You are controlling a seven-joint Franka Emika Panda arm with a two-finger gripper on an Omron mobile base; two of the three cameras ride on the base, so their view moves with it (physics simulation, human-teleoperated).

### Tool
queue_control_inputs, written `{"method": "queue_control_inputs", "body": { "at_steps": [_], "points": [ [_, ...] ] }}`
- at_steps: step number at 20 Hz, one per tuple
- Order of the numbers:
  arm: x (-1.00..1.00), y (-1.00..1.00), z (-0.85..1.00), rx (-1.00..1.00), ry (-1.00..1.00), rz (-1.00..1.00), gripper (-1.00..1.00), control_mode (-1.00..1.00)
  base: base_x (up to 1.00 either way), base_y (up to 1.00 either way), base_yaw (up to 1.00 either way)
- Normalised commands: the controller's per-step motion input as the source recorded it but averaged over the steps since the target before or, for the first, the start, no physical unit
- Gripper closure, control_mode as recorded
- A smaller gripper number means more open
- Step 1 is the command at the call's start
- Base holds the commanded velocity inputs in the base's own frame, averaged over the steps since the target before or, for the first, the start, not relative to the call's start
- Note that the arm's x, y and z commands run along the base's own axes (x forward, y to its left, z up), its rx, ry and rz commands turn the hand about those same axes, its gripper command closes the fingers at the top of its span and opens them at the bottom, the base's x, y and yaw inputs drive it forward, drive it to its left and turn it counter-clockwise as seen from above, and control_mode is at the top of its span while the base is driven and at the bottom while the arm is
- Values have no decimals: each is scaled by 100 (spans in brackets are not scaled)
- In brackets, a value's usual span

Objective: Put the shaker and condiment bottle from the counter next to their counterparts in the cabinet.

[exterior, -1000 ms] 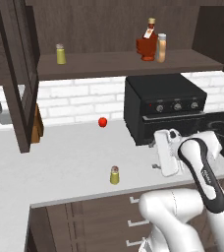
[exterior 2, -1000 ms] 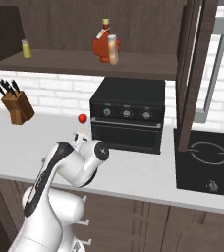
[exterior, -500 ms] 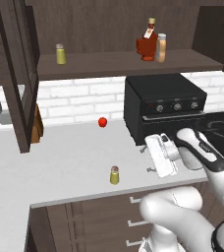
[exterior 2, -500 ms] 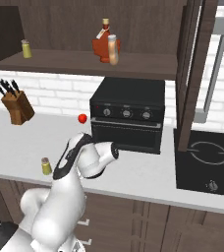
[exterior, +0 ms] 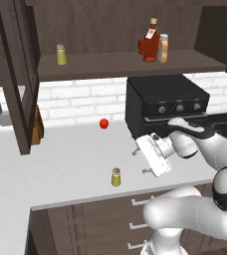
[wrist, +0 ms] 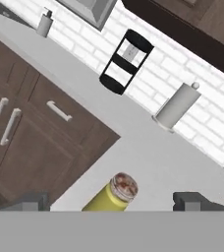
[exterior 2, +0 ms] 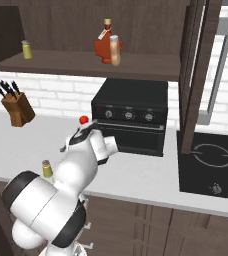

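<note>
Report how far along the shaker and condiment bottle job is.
Done: the condiment bottle stands on the cabinet shelf beside the red maple-leaf bottle. In hand: nothing; the open gripper hangs near the shaker on the counter. Left: grasp it and shelve it by its twin.

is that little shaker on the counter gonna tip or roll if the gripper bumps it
Likely yes. The shaker stands upright on the counter as a small, narrow cylinder, so a sideways bump could topple it, and its round body would probably roll. It looks rigid, so the open gripper should clamp it without squashing.
</note>
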Motion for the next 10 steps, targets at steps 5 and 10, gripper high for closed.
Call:
{"method": "queue_control_inputs", "body": {
  "at_steps": [5, 10],
  "points": [
    [-22, 19, -21, 0, 2, 12, -100, -100, 0, 0, 0],
    [-21, 22, -5, 2, 8, 5, -100, -100, 0, 0, 0]
  ]
}}
